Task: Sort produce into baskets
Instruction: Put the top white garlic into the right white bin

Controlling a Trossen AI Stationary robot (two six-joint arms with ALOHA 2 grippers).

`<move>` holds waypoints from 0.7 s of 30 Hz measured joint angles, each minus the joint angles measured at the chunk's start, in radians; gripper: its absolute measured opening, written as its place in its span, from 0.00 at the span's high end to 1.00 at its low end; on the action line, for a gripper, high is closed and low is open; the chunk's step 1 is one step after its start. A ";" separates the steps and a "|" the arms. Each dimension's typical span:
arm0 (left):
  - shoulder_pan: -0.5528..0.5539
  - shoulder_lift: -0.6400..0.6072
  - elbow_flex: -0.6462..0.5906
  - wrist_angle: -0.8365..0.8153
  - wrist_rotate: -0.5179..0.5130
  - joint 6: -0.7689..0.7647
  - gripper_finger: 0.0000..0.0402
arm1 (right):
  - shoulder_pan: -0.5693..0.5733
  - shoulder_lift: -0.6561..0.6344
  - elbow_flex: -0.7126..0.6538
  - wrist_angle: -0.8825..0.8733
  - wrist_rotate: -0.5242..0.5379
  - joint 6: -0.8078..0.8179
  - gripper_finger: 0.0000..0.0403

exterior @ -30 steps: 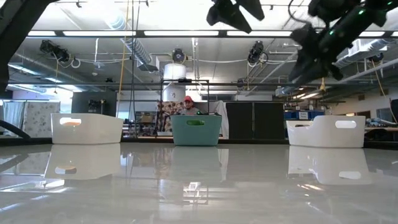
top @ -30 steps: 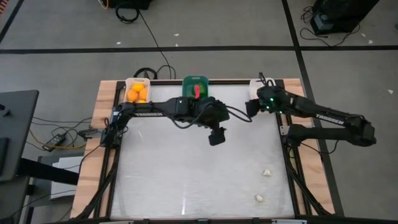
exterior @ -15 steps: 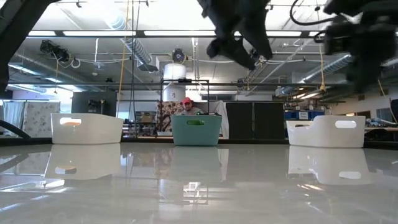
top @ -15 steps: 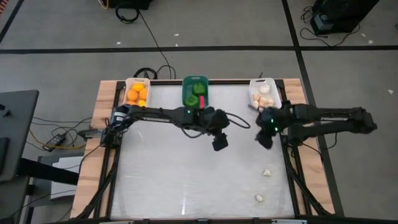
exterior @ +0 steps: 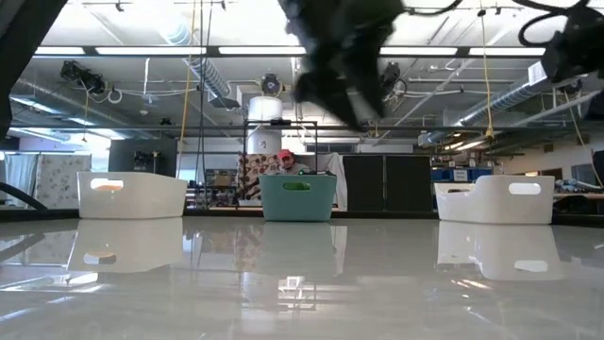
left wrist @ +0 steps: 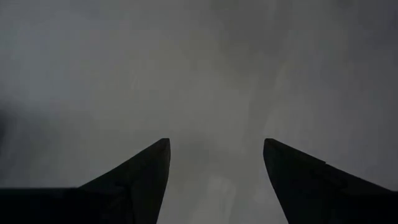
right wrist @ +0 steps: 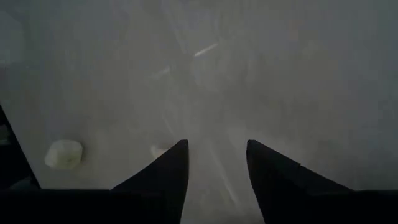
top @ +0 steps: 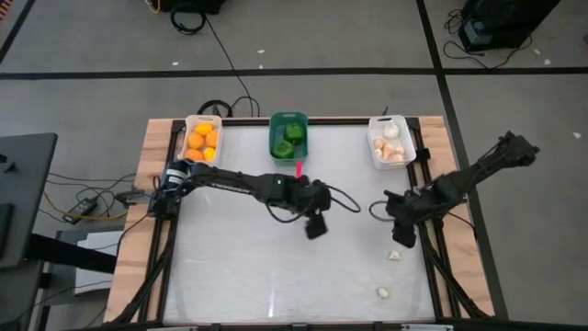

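Observation:
Two pale garlic bulbs lie on the table at the near right: one [top: 395,256] just on the near side of my right gripper [top: 401,235], the other [top: 383,292] nearer the front edge. Both show in the right wrist view [right wrist: 63,154] [right wrist: 160,150]. My right gripper [right wrist: 216,167] is open and empty above the table. My left gripper [top: 315,225] hangs open and empty over the table's middle, with only bare table between its fingers in the left wrist view [left wrist: 216,168]. Along the far edge stand a white basket with orange fruits [top: 202,138], a teal basket with green peppers [top: 288,136], and a white basket with garlic bulbs [top: 389,142].
The table's wooden frame [top: 147,175] and arm mounts run along both sides. In the low view the three baskets [exterior: 132,195] [exterior: 298,196] [exterior: 494,199] stand in a row at the far edge, with both arms above them. A person shows in the room behind the teal basket.
My right gripper has left the far right white basket and gone toward the table's near edge, down toward the garlic bulb farther from that edge. My left gripper has gone a short way from the teal basket toward the near edge, over the table's middle.

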 joint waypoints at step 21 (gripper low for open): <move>0.120 -0.192 0.039 -0.502 -0.122 0.183 0.37 | 0.345 0.225 -0.078 0.301 0.039 0.337 0.40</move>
